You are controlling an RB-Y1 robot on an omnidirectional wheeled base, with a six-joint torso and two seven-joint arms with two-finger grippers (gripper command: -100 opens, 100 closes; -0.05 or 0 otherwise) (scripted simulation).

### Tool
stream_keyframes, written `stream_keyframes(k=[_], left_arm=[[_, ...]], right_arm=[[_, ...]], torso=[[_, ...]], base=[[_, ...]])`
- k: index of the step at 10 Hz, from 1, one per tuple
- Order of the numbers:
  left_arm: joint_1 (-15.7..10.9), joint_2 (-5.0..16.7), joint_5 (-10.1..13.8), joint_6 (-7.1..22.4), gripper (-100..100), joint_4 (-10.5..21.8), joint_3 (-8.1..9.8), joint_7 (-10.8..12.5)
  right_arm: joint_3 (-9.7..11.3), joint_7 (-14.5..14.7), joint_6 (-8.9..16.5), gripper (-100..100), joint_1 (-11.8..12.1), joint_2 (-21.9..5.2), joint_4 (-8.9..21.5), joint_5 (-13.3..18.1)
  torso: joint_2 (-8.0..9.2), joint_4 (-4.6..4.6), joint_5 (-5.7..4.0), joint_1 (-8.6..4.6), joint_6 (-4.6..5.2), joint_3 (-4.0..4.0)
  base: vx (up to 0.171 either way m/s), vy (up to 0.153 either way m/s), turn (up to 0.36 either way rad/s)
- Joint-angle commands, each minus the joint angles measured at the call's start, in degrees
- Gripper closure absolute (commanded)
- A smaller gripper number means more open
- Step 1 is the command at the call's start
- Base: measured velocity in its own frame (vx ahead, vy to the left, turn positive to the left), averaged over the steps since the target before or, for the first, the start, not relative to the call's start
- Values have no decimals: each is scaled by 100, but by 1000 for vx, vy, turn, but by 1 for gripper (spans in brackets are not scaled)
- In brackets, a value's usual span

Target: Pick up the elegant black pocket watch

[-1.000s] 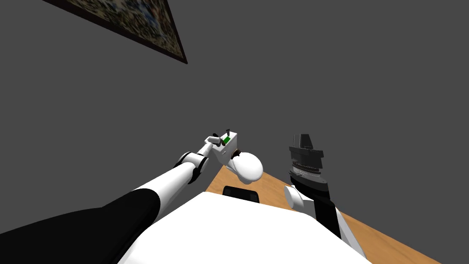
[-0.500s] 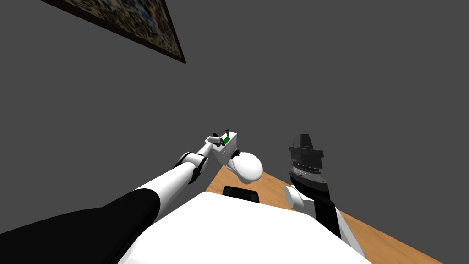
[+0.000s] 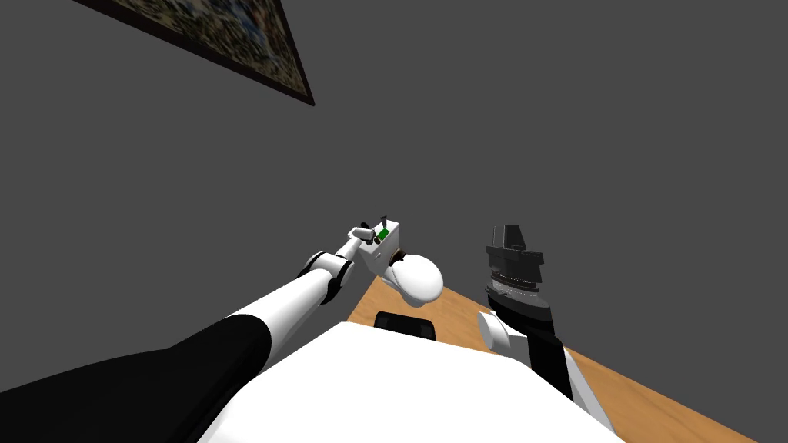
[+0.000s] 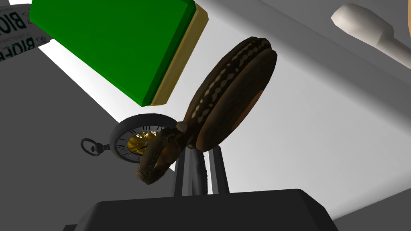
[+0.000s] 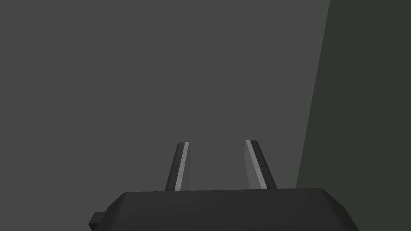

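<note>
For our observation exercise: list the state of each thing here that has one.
Left gripper: shut, brown watch at its tips.
Brown watch: closed, tilted on edge.
Black watch: face showing, not gripped.
Green block: not gripped.
Right gripper: open, empty.

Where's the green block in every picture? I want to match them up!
Head view: the green block is a tiny patch on top of the white box at the left arm's tip.
Left wrist view: the green block looms large beyond the left gripper, beside a brown pocket watch.
Right wrist view: the right gripper points elsewhere, fingers open.
Shared landmark: the white box.
</note>
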Motion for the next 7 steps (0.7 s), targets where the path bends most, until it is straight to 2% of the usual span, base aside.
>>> stream_keyframes(k=[1,2,7], left_arm=[[-188,-101,-139,-51,100,234,11,118],[-188,-101,-139,-51,100,234,11,118],[-737,-434,-598,-157,100,859,34,510]], right_arm=[[0,0,0,0,0,0,0,0],[0,0,0,0,0,0,0,0],[0,0,0,0,0,0,0,0]], torso=[[0,0,0,0,0,0],[0,0,-1,-3,0,0],[-3,-3,-3,-10,7,-3]], base=[[-51,75,-15],[-34,46,-7],[-43,59,-11]])
